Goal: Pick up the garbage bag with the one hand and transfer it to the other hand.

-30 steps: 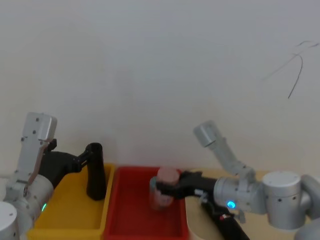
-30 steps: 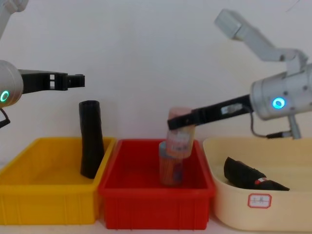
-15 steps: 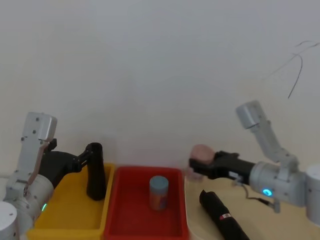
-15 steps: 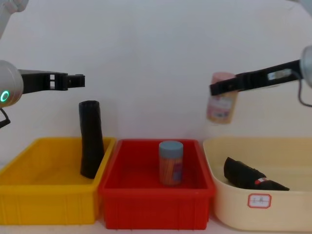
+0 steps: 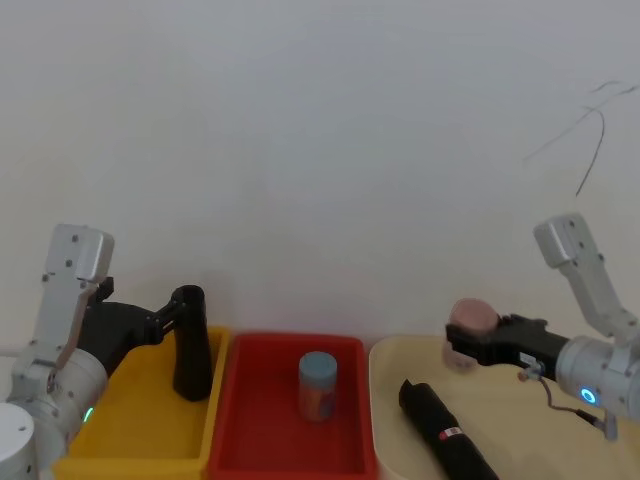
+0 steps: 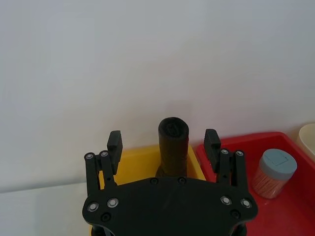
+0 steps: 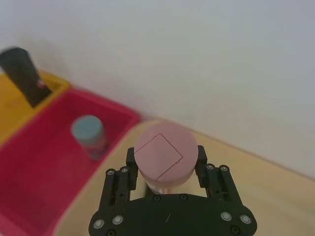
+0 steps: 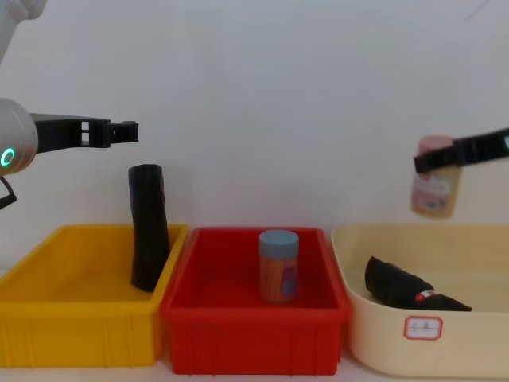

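The garbage bag (image 8: 148,227), a tall black roll, stands leaning in the yellow bin (image 8: 71,318); it also appears in the head view (image 5: 190,345) and the left wrist view (image 6: 173,145). In the right wrist view the garbage bag (image 7: 22,73) shows a small red mark. My left gripper (image 8: 123,132), on the green-ringed arm, hangs open just above and short of the roll's top, touching nothing. My right gripper (image 8: 436,161), on the blue-ringed arm, is shut on a pink-lidded jar (image 7: 166,157) held in the air over the cream tub (image 8: 421,334).
A second black roll (image 5: 445,432) with a red-and-white label lies in the cream tub. A blue-lidded jar (image 8: 278,265) stands in the red bin (image 8: 254,334) between the yellow bin and the tub. A white wall runs close behind the bins.
My right gripper lifted the pink-lidded jar out of the red bin and carried it right, over the cream tub. The left arm and the garbage bag have not moved.
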### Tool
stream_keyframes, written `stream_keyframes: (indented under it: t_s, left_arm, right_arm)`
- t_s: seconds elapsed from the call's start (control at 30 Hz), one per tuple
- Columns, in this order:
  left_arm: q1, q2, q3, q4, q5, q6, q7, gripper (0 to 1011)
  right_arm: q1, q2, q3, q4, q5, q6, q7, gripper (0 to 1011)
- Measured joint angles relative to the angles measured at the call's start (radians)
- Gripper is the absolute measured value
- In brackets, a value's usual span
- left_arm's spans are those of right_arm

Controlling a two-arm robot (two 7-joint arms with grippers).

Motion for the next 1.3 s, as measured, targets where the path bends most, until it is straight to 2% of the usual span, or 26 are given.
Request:
stream_keyframes:
  t_s: [0.27,0.43,0.5,0.67,0.7,0.77,1.03,1.3]
  left_arm:
    - [0.0,0.0,0.0,0.0,0.0,0.0,0.0,1001]
    - [0.0,0.0,0.0,0.0,0.0,0.0,0.0,1001]
    - [0.0,0.0,0.0,0.0,0.0,0.0,0.0,1001]
    - [0.0,0.0,0.0,0.0,0.0,0.0,0.0,1001]
    - [0.0,0.0,0.0,0.0,0.0,0.0,0.0,1001]
    - [0.0,0.0,0.0,0.0,0.0,0.0,0.0,1001]
    - [0.0,0.0,0.0,0.0,0.0,0.0,0.0,1001]
    - [0.0,0.0,0.0,0.0,0.0,0.0,0.0,1001]
  right_arm:
    - [-0.001,0.002,0.006,0.079,-0.013,0.008,-0.018,663]
    - [0.002,0.002,0.008,0.117,-0.019,0.01,-0.024,779]
    - [0.002,0.002,0.009,0.125,-0.02,0.011,-0.025,855]
    - [0.004,0.002,0.01,0.147,-0.023,0.012,-0.029,947]
    - [0.004,0.001,0.01,0.151,-0.024,0.012,-0.03,995]
    - [0.004,0.001,0.011,0.156,-0.025,0.012,-0.03,1002]
    - [-0.003,0.0,0.016,0.142,-0.03,-0.003,-0.031,1001]
    - [-0.032,0.0,0.024,0.073,-0.04,-0.047,-0.04,1001]
